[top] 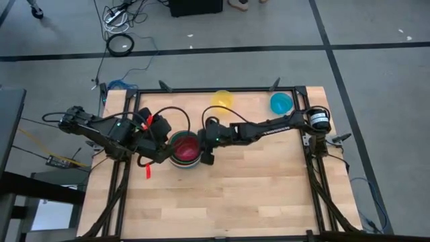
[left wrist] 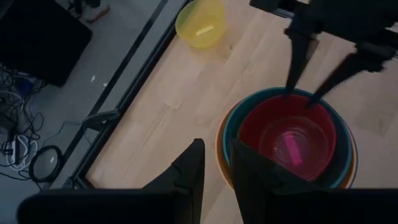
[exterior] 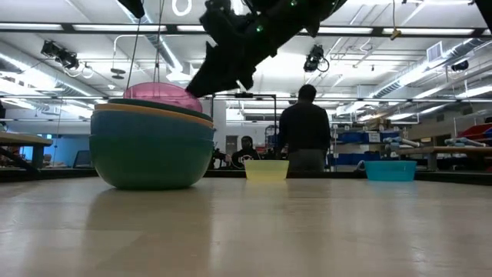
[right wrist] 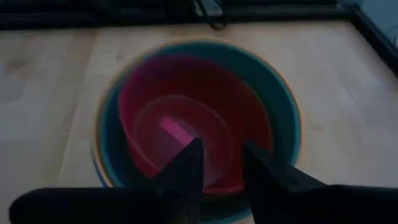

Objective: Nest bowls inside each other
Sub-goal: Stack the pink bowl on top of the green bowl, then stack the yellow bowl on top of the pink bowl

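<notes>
Two bowls wait, yellow bowl (top: 222, 100) and cyan bowl (top: 281, 103); light, slippery plastic, so my right gripper (top: 206, 157), fingers parted and empty, should pinch a rim.

Wide bare stretch of pale wooden tabletop (top: 255, 195) across the near half, open to approach from that edge. Nested stack of round plastic bowls (top: 183, 150), pink-red innermost, blocking the left-centre. Crowded on both flanks: left hand (top: 163, 146) at its left rim, right hand (top: 207, 156) just beside its right rim, fingers parted. Along the far edge, a round yellow plastic bowl (top: 222, 100) and a round cyan plastic bowl (top: 281, 103), well apart, with clear passage between. Right arm slanting across the far-right quarter.
</notes>
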You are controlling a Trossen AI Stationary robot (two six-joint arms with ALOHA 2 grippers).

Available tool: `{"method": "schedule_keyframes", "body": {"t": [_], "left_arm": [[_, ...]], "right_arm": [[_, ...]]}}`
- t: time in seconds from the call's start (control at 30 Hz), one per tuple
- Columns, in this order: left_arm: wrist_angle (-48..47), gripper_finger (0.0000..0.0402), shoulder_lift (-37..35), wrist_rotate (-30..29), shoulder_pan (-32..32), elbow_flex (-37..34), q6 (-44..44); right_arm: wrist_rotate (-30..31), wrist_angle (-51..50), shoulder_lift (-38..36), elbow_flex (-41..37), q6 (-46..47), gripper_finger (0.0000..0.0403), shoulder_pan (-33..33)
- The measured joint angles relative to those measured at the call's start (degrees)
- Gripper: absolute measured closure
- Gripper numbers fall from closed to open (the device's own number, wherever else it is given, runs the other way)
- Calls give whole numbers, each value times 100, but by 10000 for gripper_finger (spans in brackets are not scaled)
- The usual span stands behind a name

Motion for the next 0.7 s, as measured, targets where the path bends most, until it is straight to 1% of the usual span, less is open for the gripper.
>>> {"method": "schedule_keyframes", "body": {"t": [0.1,0.2,0.33,0.5,0.57,0.7], "left_arm": [[0,320,0,-2,0,-2,0],[0,320,0,-7,0,-2,0],[7,320,0,-40,0,-2,0],[28,320,0,-44,0,-2,-43],[18,320,0,-42,-2,-2,-92],[-8,320,0,-7,-65,-2,-109]], "right_arm": [[-200,176,0,0,165,308,132],[-163,116,2,-25,341,309,359],[197,-57,7,-204,449,309,579],[596,-5,5,-270,399,309,573],[921,-54,-63,-243,163,309,580],[2193,-336,-480,-203,-563,309,543]]}}
